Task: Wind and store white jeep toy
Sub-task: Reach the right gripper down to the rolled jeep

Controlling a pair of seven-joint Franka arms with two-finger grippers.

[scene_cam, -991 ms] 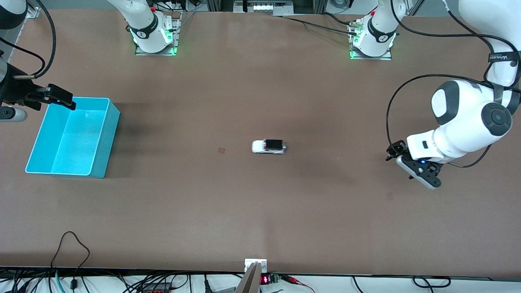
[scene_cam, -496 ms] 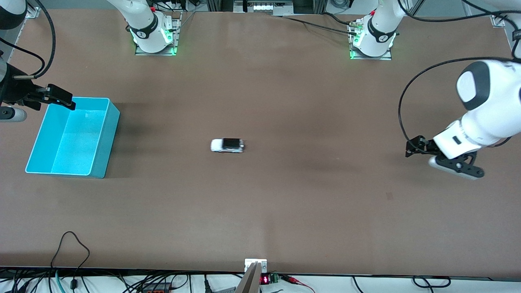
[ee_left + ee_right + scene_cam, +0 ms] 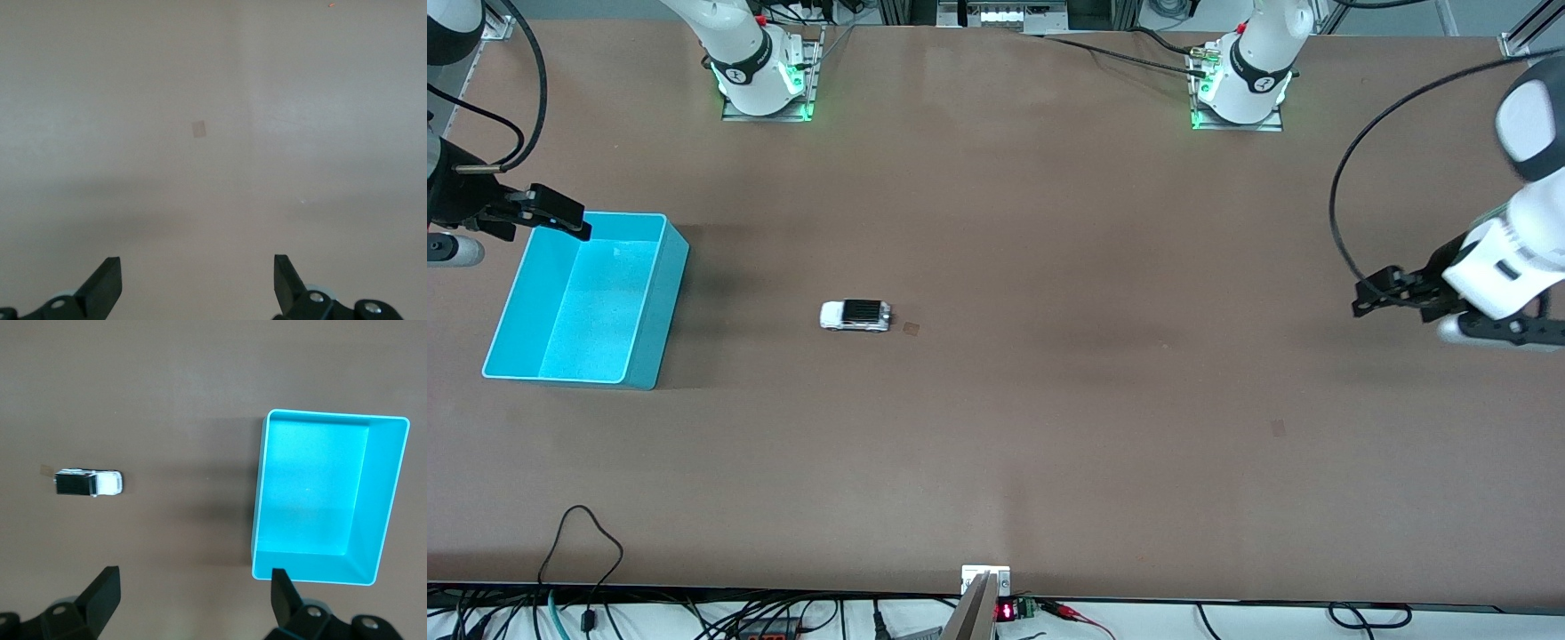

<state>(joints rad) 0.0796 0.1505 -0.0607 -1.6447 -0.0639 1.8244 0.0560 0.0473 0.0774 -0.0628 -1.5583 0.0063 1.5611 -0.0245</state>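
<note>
Bin [image 3: 585, 302] first: it's a turquoise open-top one sitting on the brown worktop [image 3: 996, 462] toward the right arm's end, and there's nothing in it, you can see the bare floor of it clearly in the right wrist view [image 3: 320, 493]. The white jeep toy [image 3: 855, 315] is out on the worktop on its wheels, roughly mid-table but closer to the bin than to the left arm's end, with clear worktop between it and the bin. A little tan patch [image 3: 911, 329] lies just beside its black rear end. The right wrist view catches both jeep [image 3: 88, 483] and bin in one shot, which is handy, while the left wrist view only gets bare worktop plus a small pale square mark [image 3: 199, 129], no jeep at all. The front view is the only one showing both arms. The right gripper [image 3: 560, 218] is up over the bin's corner nearest the right arm's base, jaws spread wide and holding nothing, jeep well apart from it. The left gripper [image 3: 1392, 293] is way out over the left arm's end of the worktop, also spread wide and empty, even farther from the jeep.
</note>
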